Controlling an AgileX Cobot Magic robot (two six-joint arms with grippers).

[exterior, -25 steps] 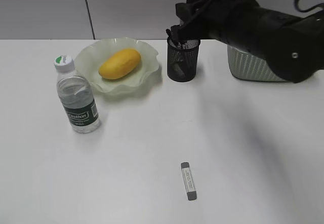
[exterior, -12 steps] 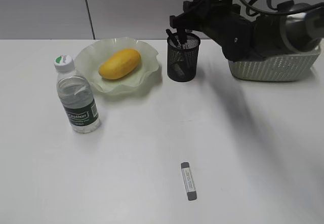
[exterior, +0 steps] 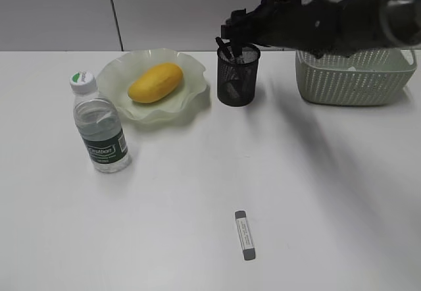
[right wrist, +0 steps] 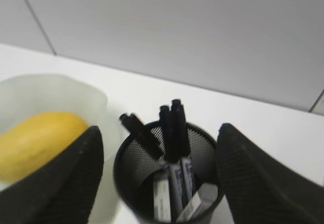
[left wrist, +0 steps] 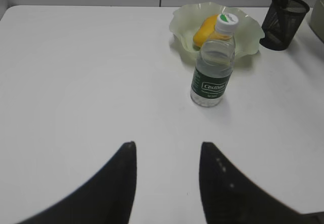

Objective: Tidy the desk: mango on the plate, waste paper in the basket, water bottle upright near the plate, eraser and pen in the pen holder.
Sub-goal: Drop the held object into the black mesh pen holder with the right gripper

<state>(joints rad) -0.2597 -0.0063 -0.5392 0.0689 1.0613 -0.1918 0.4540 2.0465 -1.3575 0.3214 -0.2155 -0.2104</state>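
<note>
A yellow mango (exterior: 155,83) lies on the pale green plate (exterior: 191,67). A water bottle (exterior: 99,124) stands upright to the plate's front left. The black mesh pen holder (exterior: 238,80) holds several black pens (right wrist: 172,125) and white-labelled pieces. A grey and white eraser (exterior: 245,235) lies on the table at the front. My right gripper (exterior: 230,35) hovers open just over the pen holder, its fingers (right wrist: 159,128) on either side of it, holding nothing. My left gripper (left wrist: 167,144) is open and empty above bare table. No waste paper shows.
A pale mesh basket (exterior: 355,80) stands at the back right, behind my right arm. In the left wrist view the bottle (left wrist: 214,62), plate (left wrist: 182,24) and pen holder (left wrist: 283,16) lie ahead to the right. A wall rises behind the table.
My right arm has lowered its gripper, uncovering the basket. Its gripper stays over the pen holder. Nothing on the table has moved.
</note>
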